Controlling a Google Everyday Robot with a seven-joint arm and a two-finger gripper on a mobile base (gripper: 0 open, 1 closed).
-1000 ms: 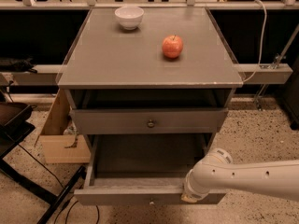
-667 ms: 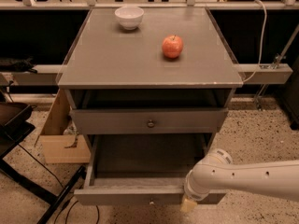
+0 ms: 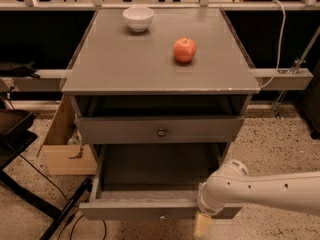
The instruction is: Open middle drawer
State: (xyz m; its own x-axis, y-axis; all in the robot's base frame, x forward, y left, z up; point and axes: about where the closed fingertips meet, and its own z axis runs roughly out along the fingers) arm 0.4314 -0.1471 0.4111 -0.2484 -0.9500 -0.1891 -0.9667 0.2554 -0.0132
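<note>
A robotics lab or test space, not a home: speckled floor [image 3: 272,139], metal railing [image 3: 282,79], a loose cable [image 3: 280,39] and a cardboard box [image 3: 62,151] surround a lone grey cabinet [image 3: 140,59], with the robot's gripper [image 3: 202,225] low at its front right

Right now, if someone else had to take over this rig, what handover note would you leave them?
Pincer: low at the right end of the middle drawer front, well right of its knob. I cannot tell if it touches the front.
Middle drawer: pulled far out of the grey cabinet.
Top drawer: set back near the cabinet face.
Red apple and white bowl: on the cabinet top.
Done: the opening looks complete.
Left: probably only drawing the arm clear.
</note>
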